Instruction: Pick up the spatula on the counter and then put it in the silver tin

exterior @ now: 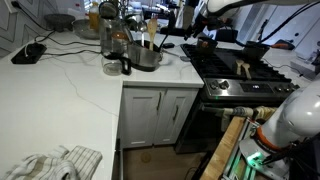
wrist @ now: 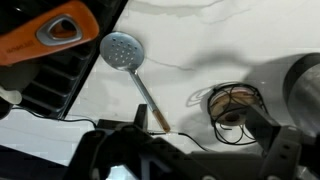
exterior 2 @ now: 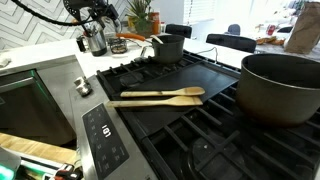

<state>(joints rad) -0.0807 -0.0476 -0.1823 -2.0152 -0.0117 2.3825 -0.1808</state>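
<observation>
A crumpled cloth [exterior: 55, 162] lies at the lower left. On the white counter [exterior: 70, 95], further right, a clear glass carafe [exterior: 125, 66] stands just beside the silver tin [exterior: 147, 58]. The spatula [exterior: 150, 36] stands upright in that tin, its pale top rising well above the rim. Right of the tin comes the black stove [exterior: 235, 88], where two wooden utensils [exterior 2: 160, 96] lie side by side on the flat plate, with a big dark pot [exterior 2: 280, 85] near them. In the wrist view a round holed metal ladle [wrist: 122, 48] lies on the counter, its handle running toward the gripper [wrist: 170, 150]. The claw's dark fingers are blurred, but it is wide open.
</observation>
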